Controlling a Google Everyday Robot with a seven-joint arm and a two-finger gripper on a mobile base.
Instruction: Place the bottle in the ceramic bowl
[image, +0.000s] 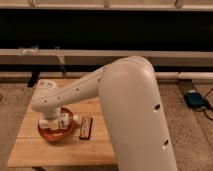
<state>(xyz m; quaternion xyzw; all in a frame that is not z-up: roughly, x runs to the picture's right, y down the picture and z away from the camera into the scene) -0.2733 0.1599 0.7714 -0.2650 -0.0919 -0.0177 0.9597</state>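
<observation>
The pincer (54, 121) hung low over the bowl (46, 133) — bottle (64, 120) at its tip, dark bar (86, 127) beside; whether clenched, I cannot tell.

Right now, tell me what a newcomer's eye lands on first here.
The bulky white robot arm fills the right and middle, stretching left over the wooden table. At its end the gripper sits over the shallow orange-brown ceramic bowl at the table's left, with the small whitish plastic bottle lying there. A dark flat rectangular bar lies just right of the bowl.
</observation>
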